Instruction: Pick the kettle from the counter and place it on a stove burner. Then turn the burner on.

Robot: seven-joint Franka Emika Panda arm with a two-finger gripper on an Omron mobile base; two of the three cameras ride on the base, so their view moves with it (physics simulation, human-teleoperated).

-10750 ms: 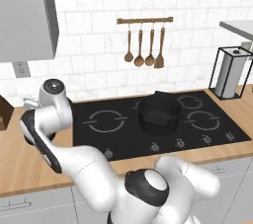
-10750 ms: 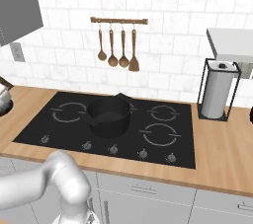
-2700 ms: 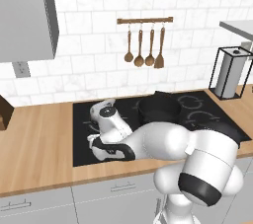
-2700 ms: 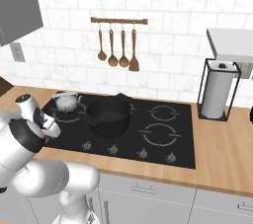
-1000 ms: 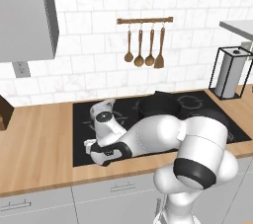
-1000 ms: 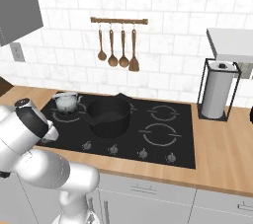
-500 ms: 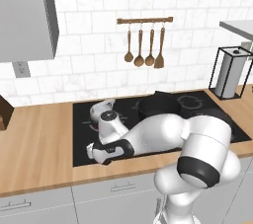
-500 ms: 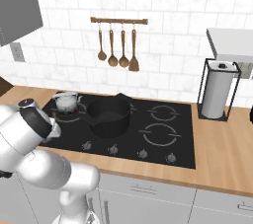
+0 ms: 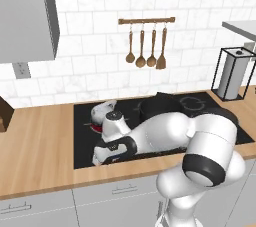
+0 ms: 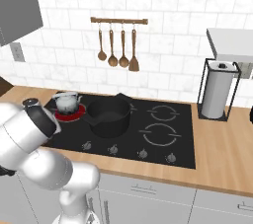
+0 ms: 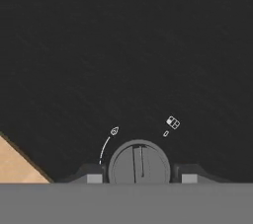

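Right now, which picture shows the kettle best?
The right base view: the kettle stands in the open on a glowing red burner, beside the black pot. In the left base view the arm hides part of it.

white tiled wall [image 9: 90, 46], grey cabinets [image 9: 30, 16]

The small round silver metal kettle [image 10: 66, 102] is seen standing upright on a glowing red stove burner [image 10: 68, 115] at the back left of the black glass. The long light-brown wood counter [image 9: 37, 146] is spread around it.
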